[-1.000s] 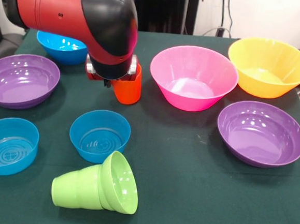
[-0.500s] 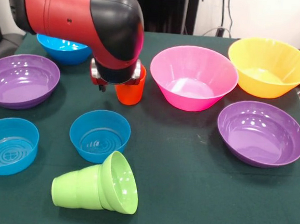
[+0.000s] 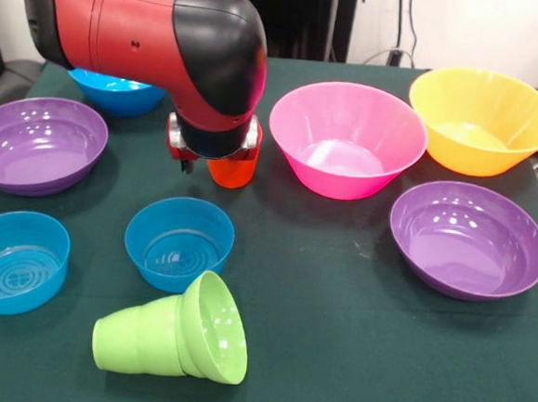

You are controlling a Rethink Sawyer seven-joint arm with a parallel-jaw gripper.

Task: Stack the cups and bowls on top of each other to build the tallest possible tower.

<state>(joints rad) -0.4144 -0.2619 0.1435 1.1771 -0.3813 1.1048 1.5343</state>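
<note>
The orange cup (image 3: pixel 234 172) stands upright on the green cloth, left of the large pink bowl (image 3: pixel 346 140). My gripper (image 3: pixel 213 148) hangs under the red and black arm, right over and against the cup's near-left side, and hides most of it. It does not grip the cup. The lime green cup (image 3: pixel 136 344) lies on its side at the front with the small lime green bowl (image 3: pixel 214 329) at its mouth. No tower shows; the bowls sit apart.
The yellow-orange bowl (image 3: pixel 482 120) is at the back right, with a purple bowl (image 3: pixel 468 239) in front of it. Another purple bowl (image 3: pixel 36 144) is at the left. Blue bowls sit at centre front (image 3: pixel 178 243), front left (image 3: pixel 14 260) and back left (image 3: pixel 114 91).
The arm has moved right and slightly nearer, covering more of the orange cup. The cup has stayed in place. Nothing else moved.
</note>
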